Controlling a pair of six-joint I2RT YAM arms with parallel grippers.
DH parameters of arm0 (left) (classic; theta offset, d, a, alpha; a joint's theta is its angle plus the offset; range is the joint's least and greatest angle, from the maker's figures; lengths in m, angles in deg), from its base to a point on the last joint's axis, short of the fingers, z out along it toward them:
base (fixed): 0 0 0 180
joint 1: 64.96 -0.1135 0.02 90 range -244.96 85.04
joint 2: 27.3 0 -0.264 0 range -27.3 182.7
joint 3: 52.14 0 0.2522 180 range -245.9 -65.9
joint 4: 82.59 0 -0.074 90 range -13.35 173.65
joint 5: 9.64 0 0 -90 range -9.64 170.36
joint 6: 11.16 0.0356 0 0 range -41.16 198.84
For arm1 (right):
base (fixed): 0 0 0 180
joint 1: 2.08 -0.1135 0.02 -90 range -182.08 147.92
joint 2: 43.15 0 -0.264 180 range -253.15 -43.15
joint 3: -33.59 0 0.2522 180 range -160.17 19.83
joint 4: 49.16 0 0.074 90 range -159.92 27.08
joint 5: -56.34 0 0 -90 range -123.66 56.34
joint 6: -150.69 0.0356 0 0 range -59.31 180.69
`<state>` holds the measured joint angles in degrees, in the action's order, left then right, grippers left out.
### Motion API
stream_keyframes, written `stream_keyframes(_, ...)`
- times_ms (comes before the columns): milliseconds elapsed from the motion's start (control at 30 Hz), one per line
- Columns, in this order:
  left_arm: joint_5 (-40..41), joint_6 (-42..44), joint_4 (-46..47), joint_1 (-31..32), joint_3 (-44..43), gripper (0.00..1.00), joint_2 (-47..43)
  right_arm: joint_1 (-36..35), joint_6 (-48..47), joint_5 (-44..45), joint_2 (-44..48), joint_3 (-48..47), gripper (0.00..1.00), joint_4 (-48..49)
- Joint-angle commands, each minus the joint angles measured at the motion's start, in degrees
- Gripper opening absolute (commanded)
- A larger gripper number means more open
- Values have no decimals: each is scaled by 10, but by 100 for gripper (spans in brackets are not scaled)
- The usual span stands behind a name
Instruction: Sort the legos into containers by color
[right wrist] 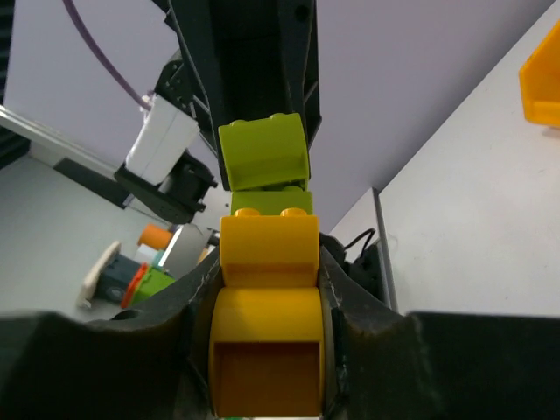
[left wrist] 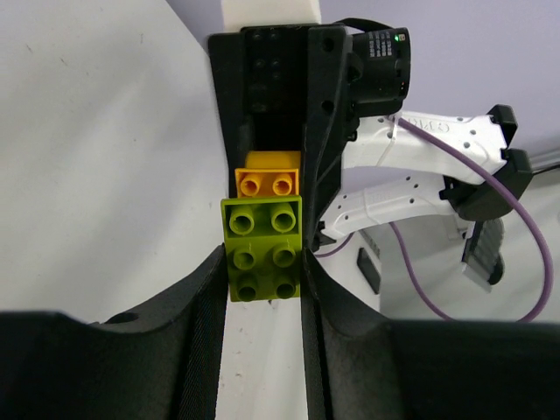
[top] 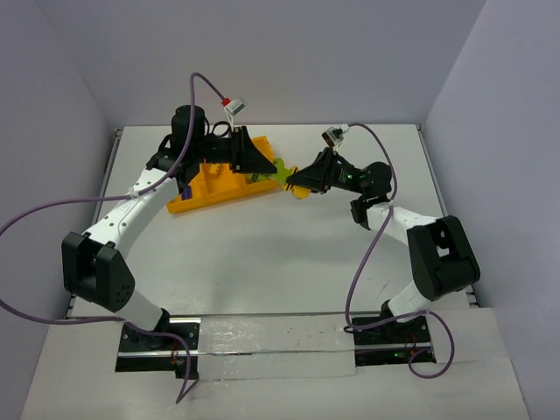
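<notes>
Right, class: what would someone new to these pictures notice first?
A single stack of bricks is gripped from both sides at once, just off the right end of the tray. The left gripper is shut on the green end, and the right gripper is shut on the yellow end, fingertips almost meeting.

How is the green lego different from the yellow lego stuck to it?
The green lego is clamped in the left pincer, the yellow lego in the right pincer. From the left wrist, the green lego shows six studs, the yellow lego two. Both are joined in one stack.
</notes>
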<state>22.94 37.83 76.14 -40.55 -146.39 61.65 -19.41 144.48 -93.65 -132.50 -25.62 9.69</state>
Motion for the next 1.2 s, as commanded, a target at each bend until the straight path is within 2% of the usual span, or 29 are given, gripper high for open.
stream_keyframes(0,3,22,-3,4,-20,0,-7,-2,6,-5,5,-17,9,92)
stream_keyframes(67,8,31,-14,4,-26,0,-8,2,2,-7,13,-3,0,86)
stream_keyframes(200,21,50,-41,-1,-39,0,-11,15,-23,-7,29,35,0,50)
stream_keyframes(300,24,58,-53,-14,-40,0,-18,35,-104,-6,69,72,0,-64)
stream_keyframes(367,28,63,-60,-20,-39,0,-22,42,-182,5,102,76,0,-180)
stream_keyframes(467,50,69,-73,-25,-39,0,-21,43,-358,69,155,32,0,-457)
stream_keyframes(567,131,94,-123,-29,-58,0,1,43,-526,229,191,-51,0,-752)
stream_keyframes(667,230,106,-182,-29,-75,0,21,50,-591,361,210,-97,0,-883)
stream_keyframes(733,297,105,-214,-29,-86,0,34,52,-607,416,228,-112,0,-913)
stream_keyframes(800,403,96,-233,-28,-116,0,72,53,-616,461,248,-116,0,-940)
stream_keyframes(967,543,70,-259,-26,-212,0,182,53,-604,479,272,-125,0,-962)
stream_keyframes(1167,596,63,-290,-24,-356,0,321,52,-608,495,294,-123,0,-988)
